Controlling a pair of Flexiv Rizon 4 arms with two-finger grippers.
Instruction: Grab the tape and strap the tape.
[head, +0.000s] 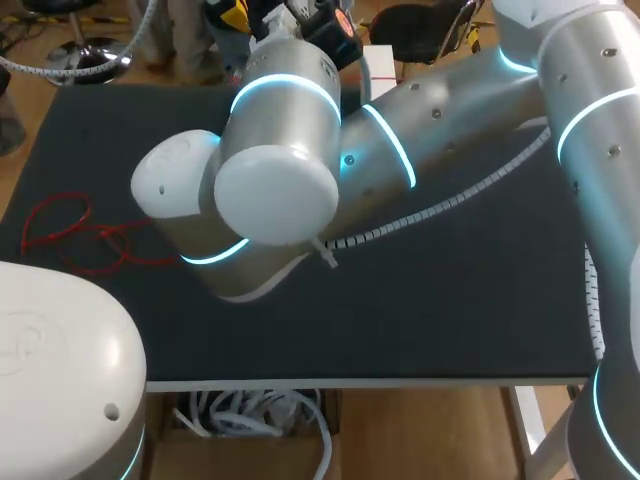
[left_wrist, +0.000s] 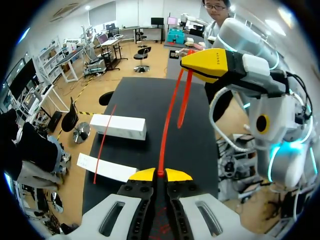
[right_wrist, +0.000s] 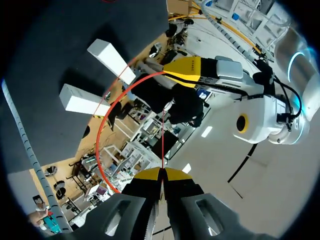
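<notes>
The tape is a thin red strap. In the left wrist view my left gripper (left_wrist: 160, 174) is shut on the red strap (left_wrist: 169, 120), which runs taut above the black table (left_wrist: 145, 100) to my right gripper (left_wrist: 185, 65); a loose end hangs from it. In the right wrist view my right gripper (right_wrist: 162, 173) is shut on the red strap (right_wrist: 102, 135), which also curves in a wide loop to my left gripper (right_wrist: 169, 74). In the head view more red strap (head: 60, 235) lies coiled at the table's left; part of a gripper shows at the top edge, beyond my arm.
Two long white boxes (left_wrist: 120, 126) (left_wrist: 105, 168) lie on the table (head: 450, 300) beside the strap. A white spiral cable wrap (head: 440, 205) trails from my right arm across the table. A bin of white cable (head: 250, 415) sits below the front edge.
</notes>
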